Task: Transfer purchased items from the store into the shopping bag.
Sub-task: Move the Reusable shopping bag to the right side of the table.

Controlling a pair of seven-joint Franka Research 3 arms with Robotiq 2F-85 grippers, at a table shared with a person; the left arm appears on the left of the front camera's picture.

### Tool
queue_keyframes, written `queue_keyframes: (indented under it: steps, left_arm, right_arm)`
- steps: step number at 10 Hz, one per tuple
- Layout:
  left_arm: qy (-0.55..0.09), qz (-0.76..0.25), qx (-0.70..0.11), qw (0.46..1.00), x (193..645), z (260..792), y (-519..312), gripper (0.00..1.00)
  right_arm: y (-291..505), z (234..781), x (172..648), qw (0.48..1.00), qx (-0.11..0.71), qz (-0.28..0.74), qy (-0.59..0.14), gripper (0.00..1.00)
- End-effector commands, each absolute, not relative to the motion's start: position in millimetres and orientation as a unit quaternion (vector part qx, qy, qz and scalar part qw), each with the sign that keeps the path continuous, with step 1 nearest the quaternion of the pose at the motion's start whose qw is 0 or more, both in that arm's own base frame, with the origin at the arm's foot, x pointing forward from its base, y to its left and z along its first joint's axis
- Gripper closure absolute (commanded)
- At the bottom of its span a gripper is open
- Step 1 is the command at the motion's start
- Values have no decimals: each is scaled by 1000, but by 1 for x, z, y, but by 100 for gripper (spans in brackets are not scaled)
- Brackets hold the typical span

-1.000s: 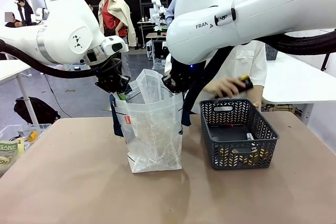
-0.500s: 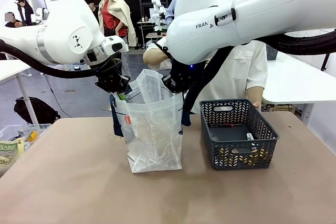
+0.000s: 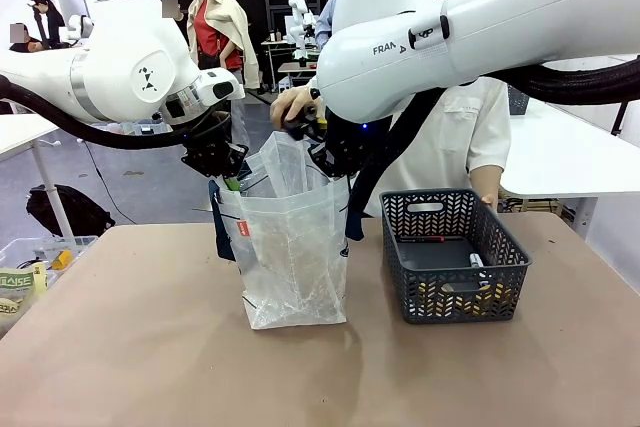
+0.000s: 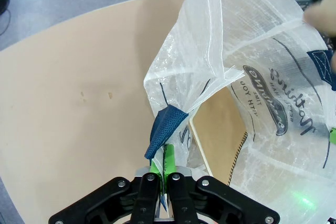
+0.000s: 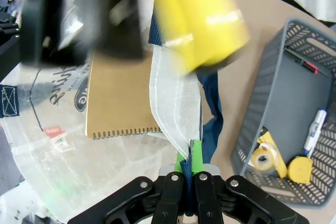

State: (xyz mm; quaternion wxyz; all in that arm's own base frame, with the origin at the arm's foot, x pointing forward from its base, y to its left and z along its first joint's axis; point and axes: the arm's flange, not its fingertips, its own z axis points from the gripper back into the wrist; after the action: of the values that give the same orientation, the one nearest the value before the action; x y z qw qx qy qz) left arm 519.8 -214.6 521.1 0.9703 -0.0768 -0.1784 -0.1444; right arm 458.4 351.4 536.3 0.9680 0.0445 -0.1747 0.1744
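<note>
shopping bag (image 3: 295, 247): upright on the table (image 3: 150, 347), just left of the store, mouth spread open.
left gripper (image 4: 164, 167): clamped on the bag's navy strap at 1 rim.
right gripper (image 5: 189, 167): clamped on the opposite rim and strap.
person's hand (image 3: 290, 107): above the bag mouth, holding a blurred yellow item (image 5: 202, 24).
spiral notebook (image 5: 123, 100): 1, brown, inside the bag.
store (image 3: 460, 297): grey basket containing a yellow tape roll (image 5: 261, 158), a white marker (image 5: 313, 127) and a red-tipped pen (image 3: 420, 239).

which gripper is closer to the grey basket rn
Right. The right gripper is shut on the edge of the shopping bag that faces the basket. The left gripper is shut on the bag's opposite edge, so the whole bag lies between it and the basket.
</note>
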Motion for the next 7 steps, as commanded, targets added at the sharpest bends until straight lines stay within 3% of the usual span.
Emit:
queue_keyframes:
  steps: [1, 7]
  left_arm:
    - [-178, -145, -80, 970, 518, 520, -215, 100]
    - [-178, -145, -80, 970, 518, 520, -215, 100]
  right_arm:
    - [350, 535, 458, 969, 46, 171, -173, 100]
    - [350, 535, 458, 969, 46, 171, -173, 100]
